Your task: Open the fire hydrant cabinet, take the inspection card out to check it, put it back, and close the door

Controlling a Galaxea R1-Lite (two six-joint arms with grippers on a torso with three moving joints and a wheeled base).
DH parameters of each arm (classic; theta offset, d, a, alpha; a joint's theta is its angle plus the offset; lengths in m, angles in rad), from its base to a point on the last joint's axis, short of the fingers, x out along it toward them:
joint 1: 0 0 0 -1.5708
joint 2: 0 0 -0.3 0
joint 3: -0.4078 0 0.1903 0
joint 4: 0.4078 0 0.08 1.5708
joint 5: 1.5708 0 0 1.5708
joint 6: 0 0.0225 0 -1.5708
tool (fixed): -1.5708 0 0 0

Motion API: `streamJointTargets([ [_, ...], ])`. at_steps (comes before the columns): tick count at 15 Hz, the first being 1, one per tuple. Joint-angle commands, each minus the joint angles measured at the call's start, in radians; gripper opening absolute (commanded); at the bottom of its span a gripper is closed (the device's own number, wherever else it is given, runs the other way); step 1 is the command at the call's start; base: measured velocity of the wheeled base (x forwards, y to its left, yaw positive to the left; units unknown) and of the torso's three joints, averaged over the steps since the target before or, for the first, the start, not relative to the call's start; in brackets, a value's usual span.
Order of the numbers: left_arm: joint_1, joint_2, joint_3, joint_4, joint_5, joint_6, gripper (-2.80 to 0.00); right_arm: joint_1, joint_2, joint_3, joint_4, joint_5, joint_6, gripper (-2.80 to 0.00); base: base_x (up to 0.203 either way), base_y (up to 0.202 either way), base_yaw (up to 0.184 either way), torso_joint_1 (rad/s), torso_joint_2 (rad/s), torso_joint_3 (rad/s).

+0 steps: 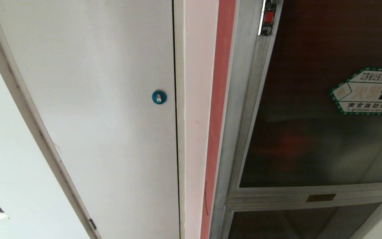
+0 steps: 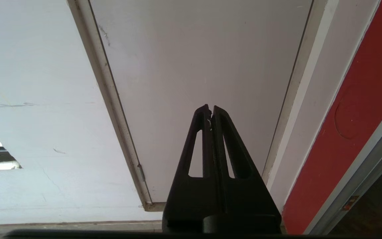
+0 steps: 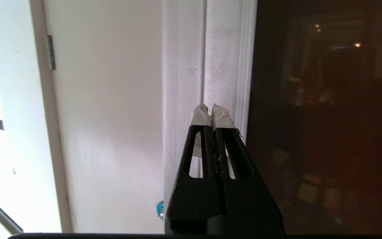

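Note:
The fire hydrant cabinet (image 1: 244, 109) fills the right of the head view, its silver frame beside a red strip. Its door (image 1: 310, 99) of dark tinted glass is closed and carries the green-edged arrow sticker (image 1: 368, 93). A red latch (image 1: 268, 17) sits on the frame near the top. The inspection card is hidden. My right gripper (image 3: 210, 108), with taped tips, is shut and empty, pointing at the silver frame (image 3: 221, 59) next to the dark glass (image 3: 327, 116). My left gripper (image 2: 211, 109) is shut and empty, facing the white door. Only a bit of my right arm shows in the head view.
A plain white panel door (image 1: 111, 99) with a round blue lock (image 1: 159, 97) stands left of the cabinet. A smaller lower glass door (image 1: 293, 220) sits under a brass plate (image 1: 321, 198). A red wall strip (image 2: 350, 132) and a hinge (image 3: 49, 52) also show.

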Motion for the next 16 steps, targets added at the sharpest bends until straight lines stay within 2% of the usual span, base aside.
streamJointTargets([
  [1, 0.000, -0.001, 0.006, -0.001, 0.000, 0.000, -2.80, -0.006, -0.048, 0.036, 0.018, 0.002, 0.012, -2.80, 0.000, 0.000, 0.000, 0.000, 0.00, 0.000],
  [4, 0.000, 0.000, 0.006, -0.001, 0.000, 0.000, -2.80, -0.011, -0.101, 0.028, 0.239, 0.046, 0.022, -2.80, 0.000, 0.000, 0.000, 0.000, 0.00, 0.000],
  [7, 0.000, -0.001, 0.006, -0.001, 0.000, 0.000, -2.80, -0.015, -0.105, 0.009, 0.318, 0.070, 0.020, -2.80, 0.000, 0.000, 0.000, 0.000, 0.00, 0.000],
  [12, 0.000, 0.000, 0.006, -0.001, 0.000, 0.000, -2.80, -0.051, -0.079, -0.123, 0.483, 0.174, 0.021, -2.80, 0.000, 0.000, 0.000, 0.000, 0.00, 0.000],
  [16, 0.000, -0.001, 0.006, -0.001, 0.000, 0.000, -2.80, -0.064, -0.030, -0.169, 0.534, 0.234, 0.019, -2.80, 0.000, 0.000, 0.000, 0.000, 0.00, 0.000],
])
